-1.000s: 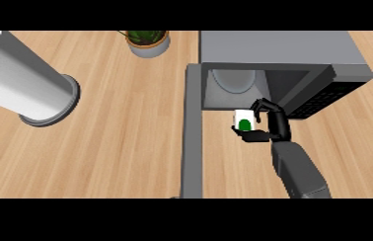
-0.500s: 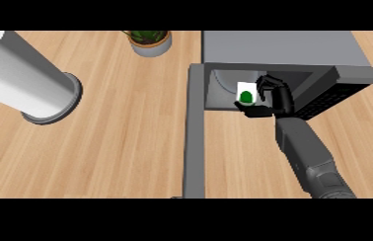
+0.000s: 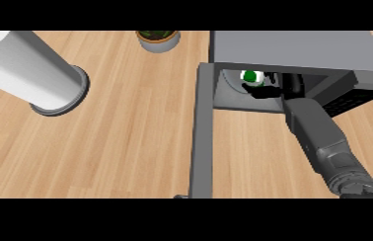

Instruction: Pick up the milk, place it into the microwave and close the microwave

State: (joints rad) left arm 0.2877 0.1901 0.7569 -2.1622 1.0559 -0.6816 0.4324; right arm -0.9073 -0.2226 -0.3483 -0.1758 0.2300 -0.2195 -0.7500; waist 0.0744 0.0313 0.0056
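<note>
Head view: right hand [image 3: 280, 89] grips milk [image 3: 251, 77] inside open microwave [image 3: 291, 50].

Forearm: grey, boxy forearm of smooth hard shell [image 3: 320, 136], flat faces with bevelled edges, rising from the view's lower right corner.
Lower forearm: darker grey section with ridged, mechanical detail by the lower edge.
Wrist: shell narrows where grey meets black.
Hand: black right hand with fingers and thumb [image 3: 280, 88], matte, no markings legible.

No readable text, label, brand, number or sign shows anywhere.
</note>
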